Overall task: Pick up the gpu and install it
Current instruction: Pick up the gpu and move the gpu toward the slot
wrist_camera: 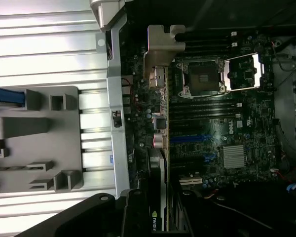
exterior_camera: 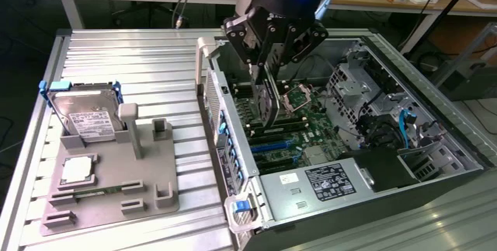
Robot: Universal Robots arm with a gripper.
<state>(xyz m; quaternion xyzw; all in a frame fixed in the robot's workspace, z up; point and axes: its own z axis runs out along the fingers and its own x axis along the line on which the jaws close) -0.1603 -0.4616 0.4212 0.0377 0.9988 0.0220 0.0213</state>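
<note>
The pick-up is done: the fingers (exterior_camera: pixel 256 59) are clamped narrow on the gpu (exterior_camera: pixel 269 105), gripping it by its top edge so that it hangs on edge inside the open case (exterior_camera: pixel 233 216). It is over the motherboard (exterior_camera: pixel 311 117), close to the case's rear wall. In the wrist view the gpu (wrist_camera: pixel 158 187) runs out from between the fingers (wrist_camera: pixel 133 217) with its silver bracket (wrist_camera: pixel 160 54) at the far end, beside the case wall.

The install looks unfinished. The card's lower edge appears to be above the blue slot (exterior_camera: pixel 268 145), and I cannot tell whether it touches the board yet. Seating it is what is left.

Around it, the CPU socket (wrist_camera: pixel 202 76) and a finned heatsink (wrist_camera: pixel 233 157) sit to one side of the card, and the power supply (exterior_camera: pixel 330 181) is at the near end of the case. The rear wall is the tightest neighbour for the bracket.

Out on the tabletop (exterior_camera: pixel 132 59), towards the exterior view's left, a grey holder (exterior_camera: pixel 116 198) carries a hard drive (exterior_camera: pixel 87 114) and a memory stick (exterior_camera: pixel 93 193), well apart from the work.
</note>
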